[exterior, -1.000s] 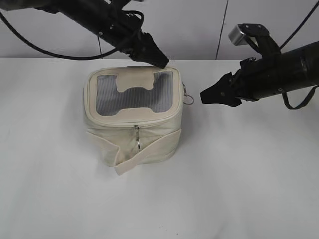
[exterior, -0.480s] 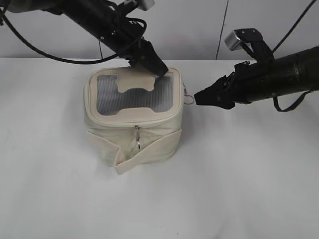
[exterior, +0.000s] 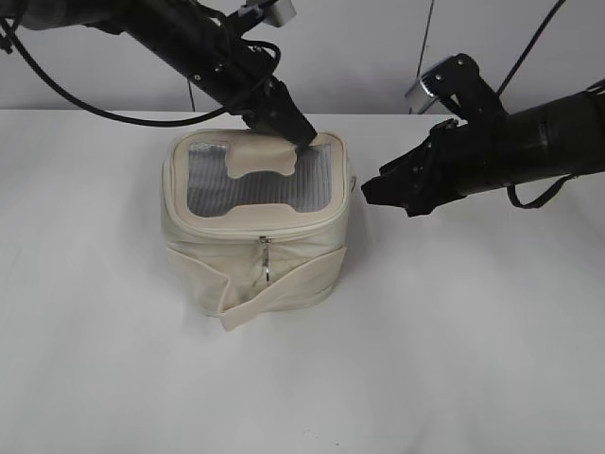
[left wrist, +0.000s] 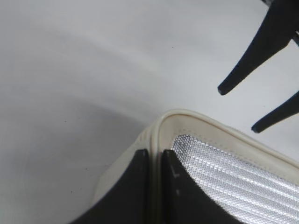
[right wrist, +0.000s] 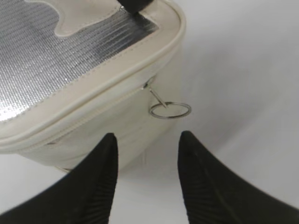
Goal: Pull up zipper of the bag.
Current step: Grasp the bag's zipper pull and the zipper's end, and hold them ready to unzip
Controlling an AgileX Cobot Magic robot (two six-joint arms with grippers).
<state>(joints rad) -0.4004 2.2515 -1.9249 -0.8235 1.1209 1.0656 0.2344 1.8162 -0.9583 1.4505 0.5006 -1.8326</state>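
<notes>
A cream box-shaped bag (exterior: pixel 255 241) with a silvery mesh lid (exterior: pixel 250 180) stands on the white table. My left gripper (exterior: pixel 301 132) is shut on the bag's back rim (left wrist: pixel 161 128), pinching the cream edge beside the mesh. A zipper pull with a metal ring (right wrist: pixel 170 110) hangs from the bag's right side; it shows small in the exterior view (exterior: pixel 354 186). My right gripper (right wrist: pixel 147 137) is open, its fingertips a short way from the ring and not touching it; it sits right of the bag (exterior: pixel 371 192). A second zipper pull (exterior: pixel 266 255) hangs on the front.
The white table (exterior: pixel 454 331) spreads round the bag. A cream strap flap (exterior: pixel 269 295) sticks out at the bag's front foot. A grey wall with a vertical seam stands behind.
My left gripper moved down onto the bag's back rim. My right gripper moved left, closer to the ring on the bag's right side.
</notes>
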